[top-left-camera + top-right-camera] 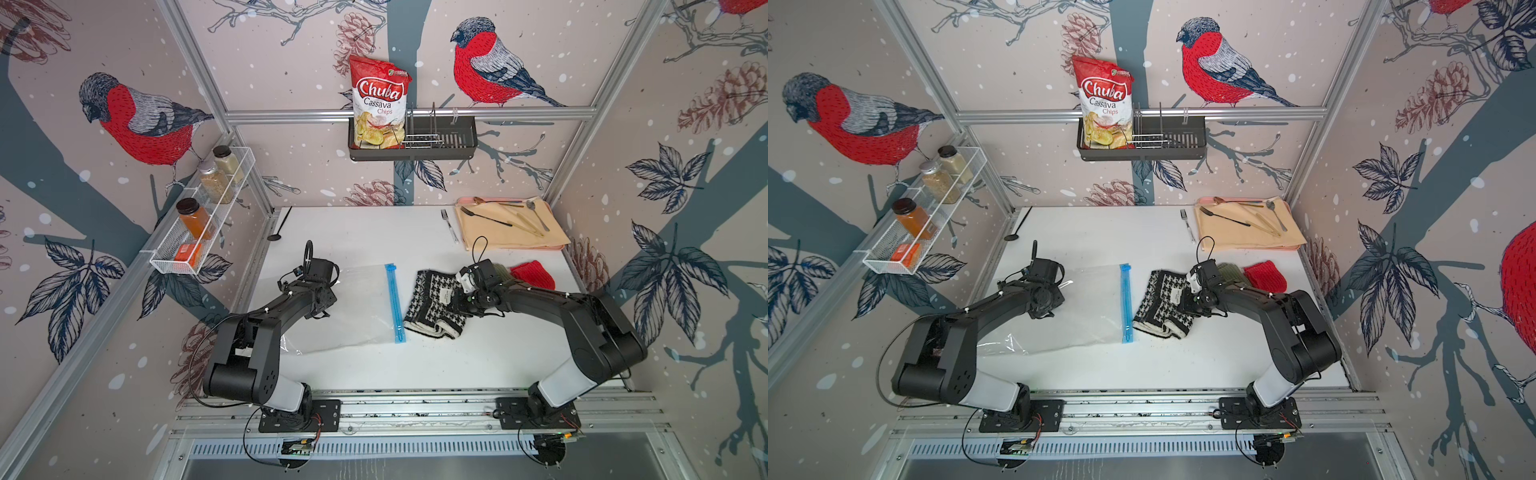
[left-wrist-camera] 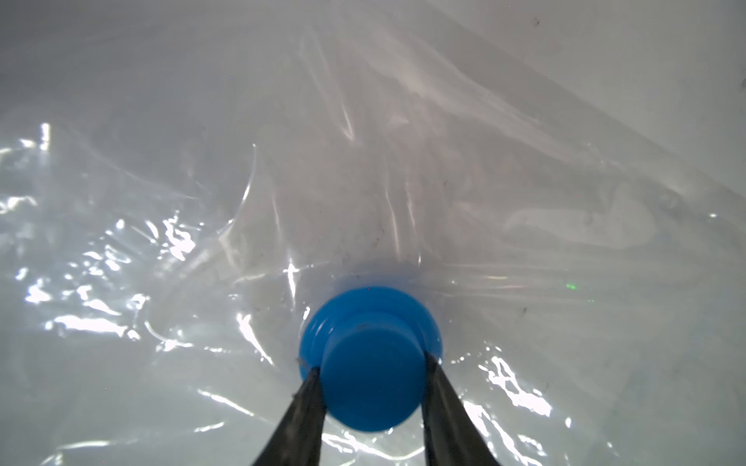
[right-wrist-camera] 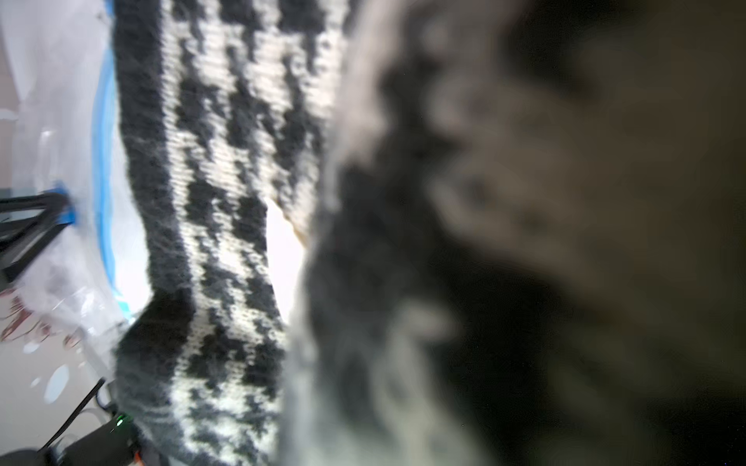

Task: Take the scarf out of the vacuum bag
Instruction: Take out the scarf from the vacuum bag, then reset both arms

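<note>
The vacuum bag lies flat on the white table, with its light-blue zip strip on the side facing the scarf. In the left wrist view my left gripper is shut on the bag's round blue valve, one dark finger on each side of it. The houndstooth scarf lies folded on the table just right of the zip strip, outside the bag. My right gripper sits at the scarf's right edge, shut on its cloth. Blurred scarf fills the right wrist view and hides the fingers.
A red knit piece and an olive-green one lie behind the right wrist. At the back right is a pink tray with a cloth and cutlery, a fork beside it. A black spoon lies back left.
</note>
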`<state>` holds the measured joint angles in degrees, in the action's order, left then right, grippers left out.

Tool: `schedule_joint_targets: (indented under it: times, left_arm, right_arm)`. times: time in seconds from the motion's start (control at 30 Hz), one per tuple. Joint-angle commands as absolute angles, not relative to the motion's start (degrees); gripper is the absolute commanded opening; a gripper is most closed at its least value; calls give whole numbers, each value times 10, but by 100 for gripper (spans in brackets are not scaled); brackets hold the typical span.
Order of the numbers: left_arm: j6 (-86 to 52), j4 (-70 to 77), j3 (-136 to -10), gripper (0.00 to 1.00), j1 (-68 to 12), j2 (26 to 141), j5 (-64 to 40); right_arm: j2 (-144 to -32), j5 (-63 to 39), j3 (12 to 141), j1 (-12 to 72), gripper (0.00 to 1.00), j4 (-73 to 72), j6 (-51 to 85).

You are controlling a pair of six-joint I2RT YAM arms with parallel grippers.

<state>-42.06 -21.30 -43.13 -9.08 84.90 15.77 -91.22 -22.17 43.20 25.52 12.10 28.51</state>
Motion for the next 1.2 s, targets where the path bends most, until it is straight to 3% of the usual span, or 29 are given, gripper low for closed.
schedule_joint_targets:
  times: [0.0, 0.03, 0.07, 0.2, 0.3, 0.43, 0.6, 0.7, 0.8, 0.93, 1.0, 1.17]
  left_arm:
    - [-427, -233, -440, 58, -89, 843, 190]
    - [-424, -230, -441, 95, -89, 844, 183]
    - [-422, -230, -443, 99, -91, 845, 177]
    - [-419, -215, -447, 99, -121, 809, 178]
    - [-407, -207, -461, 99, -164, 744, 209]
    - [-377, -176, -472, 98, -186, 648, 235]
    - [-376, -132, -418, 98, -186, 534, 325]
    - [-405, -88, -353, 99, -186, 486, 426]
    - [-90, 299, -154, 99, -186, 424, 358]
    - [33, 808, 113, 99, -173, 424, 350]
    - [89, 778, 101, 98, -172, 455, 354]
    - [81, 789, 84, 97, -152, 543, 289]
  right_arm:
    - [-898, -144, 432, 249, 44, 190, 283]
    - [-893, -147, 434, 247, 89, 194, 282]
    - [-885, -148, 440, 247, 100, 199, 282]
    - [-809, -111, 473, 245, 100, 225, 289]
    - [-704, -21, 523, 245, 100, 248, 294]
    - [-593, 216, 543, 243, 100, 235, 322]
    - [-463, 518, 407, 239, 100, 71, 313]
    - [-406, 439, 208, 201, 100, -278, 71]
    - [-422, 385, 89, 164, 100, -450, 42]
    - [-522, 339, 43, 121, 100, -543, 72]
    - [-572, 302, 35, 121, 100, -611, 60]
    - [-709, 289, 67, 125, 100, -714, -4]
